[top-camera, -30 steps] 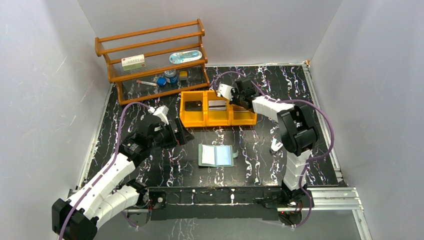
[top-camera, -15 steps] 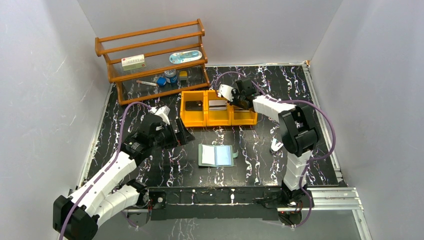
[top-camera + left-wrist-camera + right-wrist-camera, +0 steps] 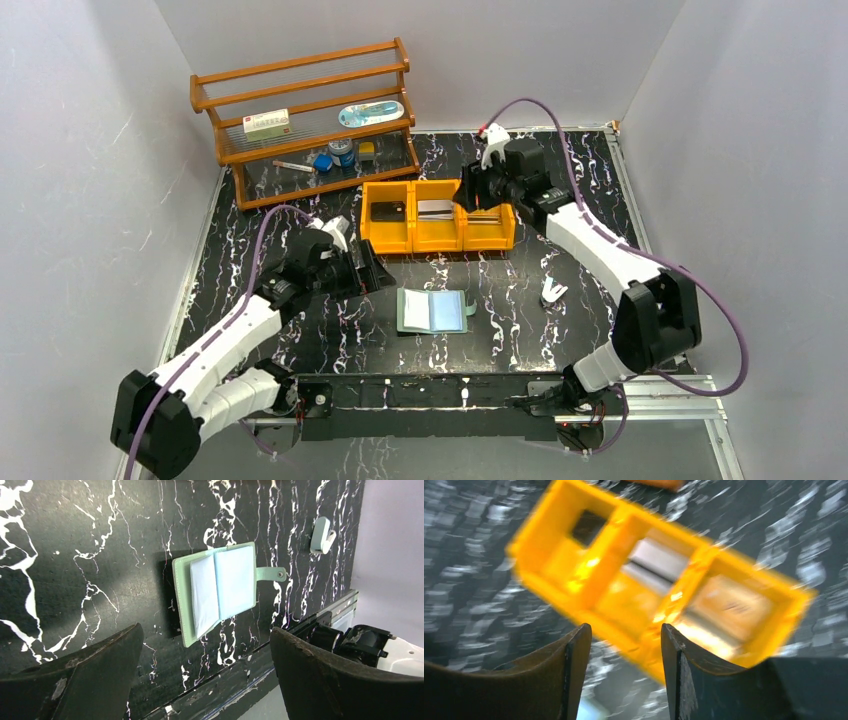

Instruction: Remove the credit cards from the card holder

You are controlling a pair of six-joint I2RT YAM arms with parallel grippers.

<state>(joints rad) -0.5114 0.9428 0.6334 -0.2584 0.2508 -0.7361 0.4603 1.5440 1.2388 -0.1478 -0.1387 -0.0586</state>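
holder: pale teal-grey flat card holder (image 3: 433, 311) lies open like a book on the black, white-veined table (image 3: 520, 330), betw. arm bases & bin, touching neither gripper.
why open: spread flat so inner sleeves face up; prob. the easiest access for a pinch. Any card still in a sleeve: can't tell.
holder axis: open spread runs left-right in top view, spine near-far; strap tab (image 3: 272, 573) pts to robot's right.
cards: thin plastic credit cards sit one per compartment of the orange three-compartment bin (image 3: 414, 243): dark (image 3: 388, 211) left, silvery (image 3: 434, 209) mid, tan (image 3: 729, 607) right; prob. the drop-off spot.
L: left gripper (image 3: 366, 270) low, near holder's left side, jaws wide apart, empty; faces holder, prob. ready to reach.
R: right gripper (image 3: 624, 640) above bin's right end, jaws apart, nothing betw. them; wrist view blurred.
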